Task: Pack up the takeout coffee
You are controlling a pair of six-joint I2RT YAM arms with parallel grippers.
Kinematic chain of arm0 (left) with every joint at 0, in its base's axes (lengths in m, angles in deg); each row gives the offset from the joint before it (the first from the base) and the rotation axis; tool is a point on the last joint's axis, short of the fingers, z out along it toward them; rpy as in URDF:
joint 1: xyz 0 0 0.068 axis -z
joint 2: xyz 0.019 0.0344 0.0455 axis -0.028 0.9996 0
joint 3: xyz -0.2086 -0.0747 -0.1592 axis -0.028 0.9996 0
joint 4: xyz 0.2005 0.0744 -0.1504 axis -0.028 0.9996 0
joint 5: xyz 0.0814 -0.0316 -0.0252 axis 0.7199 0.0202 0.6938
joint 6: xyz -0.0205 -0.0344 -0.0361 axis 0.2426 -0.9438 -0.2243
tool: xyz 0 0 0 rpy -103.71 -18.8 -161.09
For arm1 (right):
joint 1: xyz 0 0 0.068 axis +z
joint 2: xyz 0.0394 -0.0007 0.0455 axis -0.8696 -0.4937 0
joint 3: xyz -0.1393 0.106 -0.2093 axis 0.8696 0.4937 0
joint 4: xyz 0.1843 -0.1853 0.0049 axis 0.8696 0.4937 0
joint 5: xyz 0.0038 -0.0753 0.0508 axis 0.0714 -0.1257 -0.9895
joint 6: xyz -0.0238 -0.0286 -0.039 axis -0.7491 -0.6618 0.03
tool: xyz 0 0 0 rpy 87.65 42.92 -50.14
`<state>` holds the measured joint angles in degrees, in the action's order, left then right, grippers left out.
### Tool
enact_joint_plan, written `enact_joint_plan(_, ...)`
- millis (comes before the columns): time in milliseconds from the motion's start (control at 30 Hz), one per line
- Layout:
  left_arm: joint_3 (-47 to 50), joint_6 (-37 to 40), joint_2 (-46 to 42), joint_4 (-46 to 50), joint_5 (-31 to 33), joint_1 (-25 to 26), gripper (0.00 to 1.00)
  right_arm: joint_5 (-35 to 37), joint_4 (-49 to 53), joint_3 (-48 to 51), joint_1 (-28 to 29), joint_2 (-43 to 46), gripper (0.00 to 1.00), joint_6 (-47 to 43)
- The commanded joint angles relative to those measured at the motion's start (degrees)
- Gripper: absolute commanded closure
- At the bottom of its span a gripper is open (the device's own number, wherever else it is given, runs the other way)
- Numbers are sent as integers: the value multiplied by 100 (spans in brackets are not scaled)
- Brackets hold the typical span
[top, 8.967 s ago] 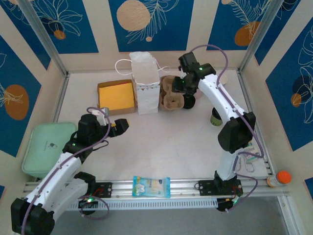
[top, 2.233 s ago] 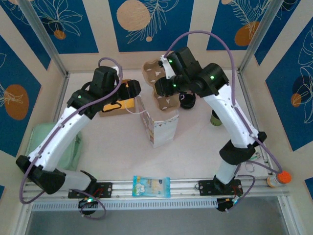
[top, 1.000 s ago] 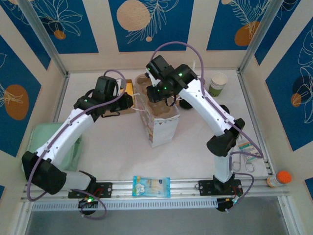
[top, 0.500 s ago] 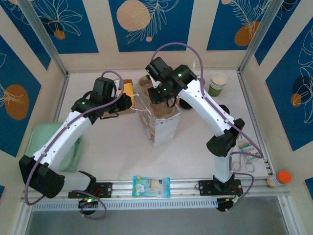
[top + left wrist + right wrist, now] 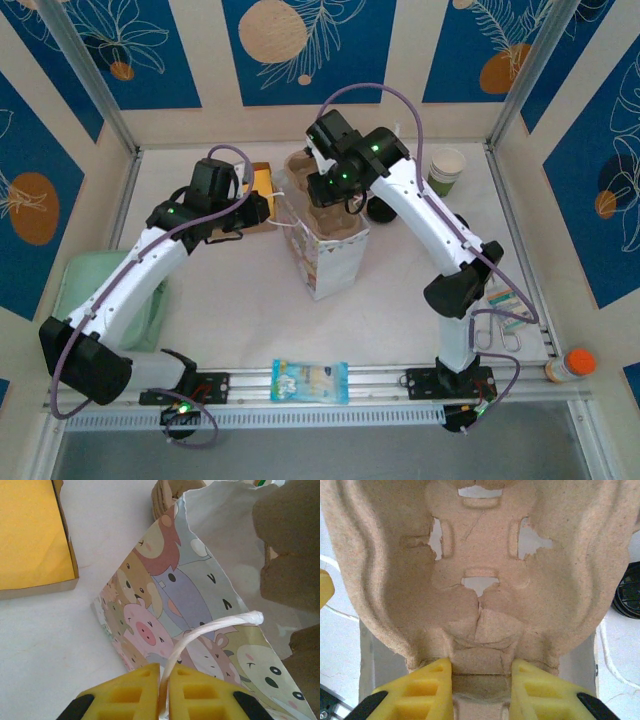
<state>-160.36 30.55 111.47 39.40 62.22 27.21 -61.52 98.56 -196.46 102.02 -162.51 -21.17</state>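
Bag (image 5: 165, 600) with cartoon animal faces

- Bag (image 5: 328, 262) stands mid-desk (image 5: 240, 300).
- Carrier (image 5: 325, 198) sits partly in the bag's mouth, reaching out behind it.
- Handle (image 5: 215, 625) leads left from the bag's mouth.
- Box (image 5: 262, 183) lies behind and left of the bag.
- Lid (image 5: 383, 210) lies just right of the bag.
- Coffee (image 5: 446, 168) stands farther right, at the back.
- Tray (image 5: 72, 280) lies at the left edge.
- Pouch (image 5: 310, 381) lies on the front rail (image 5: 400, 380).
- Bottle (image 5: 568, 366) lies at the front right corner.
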Motion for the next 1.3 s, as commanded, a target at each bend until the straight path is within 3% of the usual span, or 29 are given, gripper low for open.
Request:
enact_joint_plan(0, 59, -1, -134, -84, -30, -73, 88, -151, 51, -159, -20, 8, 75, -49)
enact_joint_plan(467, 21, -35, -245, -72, -50, -74, 88, 499, -9, 193, 273, -58, 76, -162)
enact_joint_plan(1267, -60, -21, -267, 2, 53, -82, 88, 380, -426, 1099, 335, 343, 78, -539)
